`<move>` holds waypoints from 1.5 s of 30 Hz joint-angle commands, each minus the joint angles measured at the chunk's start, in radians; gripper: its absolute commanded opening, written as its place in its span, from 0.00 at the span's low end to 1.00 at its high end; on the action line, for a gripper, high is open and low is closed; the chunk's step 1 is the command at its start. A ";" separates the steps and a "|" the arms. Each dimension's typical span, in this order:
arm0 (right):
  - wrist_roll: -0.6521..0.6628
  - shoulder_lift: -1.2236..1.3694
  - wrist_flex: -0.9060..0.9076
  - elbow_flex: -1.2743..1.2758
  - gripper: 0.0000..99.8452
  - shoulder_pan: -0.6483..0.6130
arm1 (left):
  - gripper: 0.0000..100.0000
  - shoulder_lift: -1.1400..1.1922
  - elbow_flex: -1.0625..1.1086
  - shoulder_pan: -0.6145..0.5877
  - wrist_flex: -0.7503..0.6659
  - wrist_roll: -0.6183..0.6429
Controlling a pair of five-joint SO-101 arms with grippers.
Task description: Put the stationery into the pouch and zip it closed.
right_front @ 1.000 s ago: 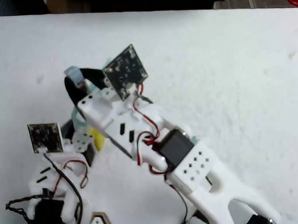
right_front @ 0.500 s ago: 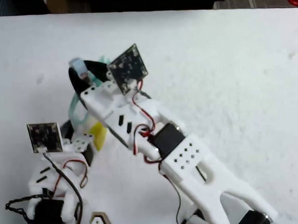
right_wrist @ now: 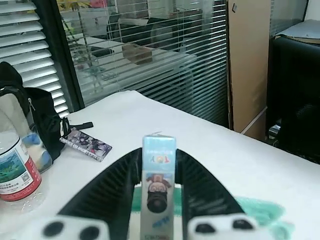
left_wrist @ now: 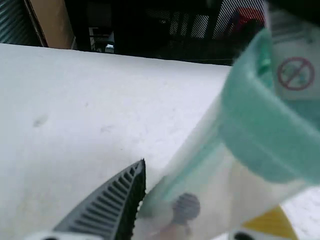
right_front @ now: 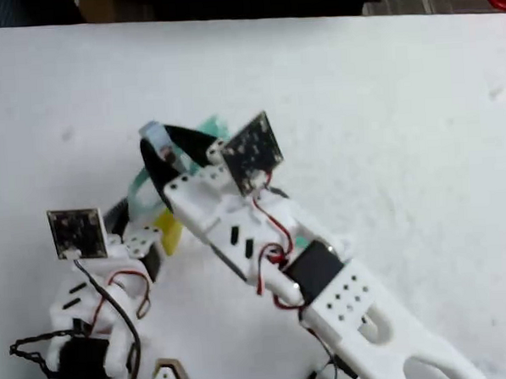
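Observation:
My right gripper (right_wrist: 159, 156) is shut on a small white-and-blue stationery stick (right_wrist: 158, 186), which stands upright between its black fingers. In the high view that gripper (right_front: 159, 145) hangs over the translucent pouch with teal trim (right_front: 211, 125), left of the table's middle, with the stick (right_front: 151, 131) at its tip. My left gripper (left_wrist: 175, 215) grips the pouch (left_wrist: 260, 135) at its edge, and its grey ridged finger (left_wrist: 112, 207) lies against the clear wall. A yellow item (left_wrist: 272, 222) shows through the pouch. The left gripper (right_front: 145, 236) sits at the pouch's near end, by the yellow item (right_front: 167, 230).
The right arm (right_front: 326, 287) crosses the table from the front right and hides most of the pouch. A bottle (right_wrist: 14, 167), a black bag (right_wrist: 37, 120) and a small card (right_wrist: 86, 144) lie on the left in the right wrist view. The white table (right_front: 401, 105) stretches to the right.
The right arm has swung to the right and a little toward the front, carrying the stick with it. The pouch's teal edge shifted the same way. The left arm has stayed put.

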 commanded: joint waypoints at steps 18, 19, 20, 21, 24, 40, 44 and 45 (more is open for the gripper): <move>-0.002 -0.122 0.007 0.055 0.12 -0.036 | 0.28 0.007 -0.029 -0.025 -0.044 0.011; 0.000 -0.122 0.007 0.043 0.12 -0.036 | 0.28 0.007 -0.029 -0.025 -0.044 0.011; 0.000 -0.124 0.008 0.029 0.12 -0.036 | 0.28 0.007 -0.029 -0.025 -0.044 0.011; 0.000 -0.127 0.024 0.012 0.12 -0.036 | 0.28 0.007 -0.029 -0.025 -0.044 0.011; 0.000 -0.151 0.143 -0.068 0.12 -0.038 | 0.28 0.007 -0.029 -0.027 -0.043 0.011; 0.002 0.120 0.211 -0.499 0.03 -0.045 | 0.28 0.007 -0.028 -0.025 -0.043 0.011; 0.002 0.317 0.305 -0.671 0.02 -0.033 | 0.28 0.007 -0.028 -0.025 -0.040 0.011; 0.000 0.341 0.344 -0.703 0.02 -0.016 | 0.28 0.007 -0.028 -0.025 -0.040 0.011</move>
